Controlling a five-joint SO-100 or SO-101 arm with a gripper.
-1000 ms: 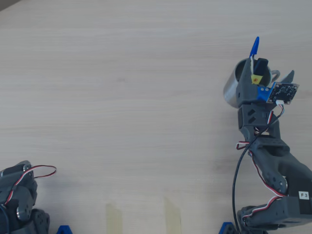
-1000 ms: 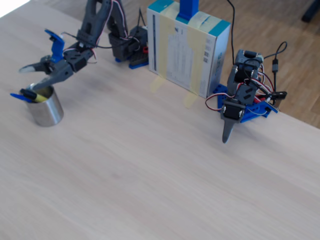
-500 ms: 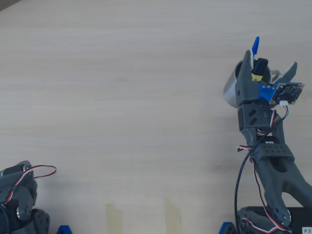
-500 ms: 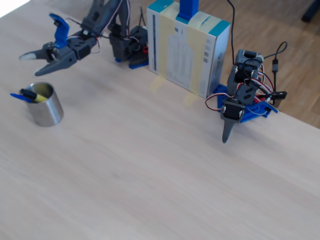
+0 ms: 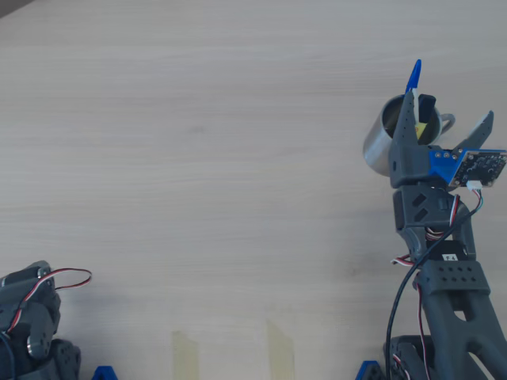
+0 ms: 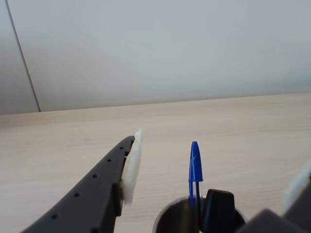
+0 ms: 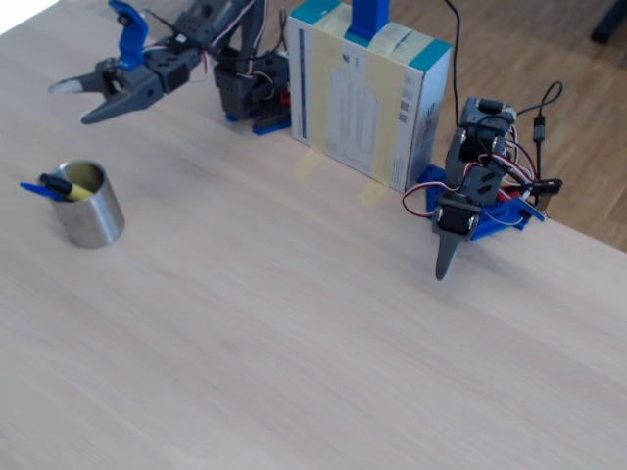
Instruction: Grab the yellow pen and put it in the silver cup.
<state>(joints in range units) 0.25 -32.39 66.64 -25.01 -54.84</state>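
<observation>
The silver cup (image 5: 377,147) stands at the right of the overhead view, and in the fixed view the cup (image 7: 99,219) is at the left. The yellow pen (image 5: 422,129) leans inside it, black cap up and over the rim; the fixed view shows the same yellow pen (image 7: 77,192). My gripper (image 5: 448,111) is open and holds nothing. In the fixed view the gripper (image 7: 78,103) hangs high above the table, up and behind the cup, touching neither. The wrist view shows the pen's black cap (image 6: 218,208) low between my white-padded fingers (image 6: 131,165).
A thin blue-capped pen (image 5: 413,77) also stands in the cup. A blue-edged cardboard box (image 7: 367,93) stands at the table's back edge. A second arm (image 7: 475,196) rests folded beside it, and shows in the overhead view's lower left corner (image 5: 28,324). Two tape strips (image 5: 184,352) lie near it.
My gripper rose and drew back from the cup, staying open. The yellow pen stays in the cup.
</observation>
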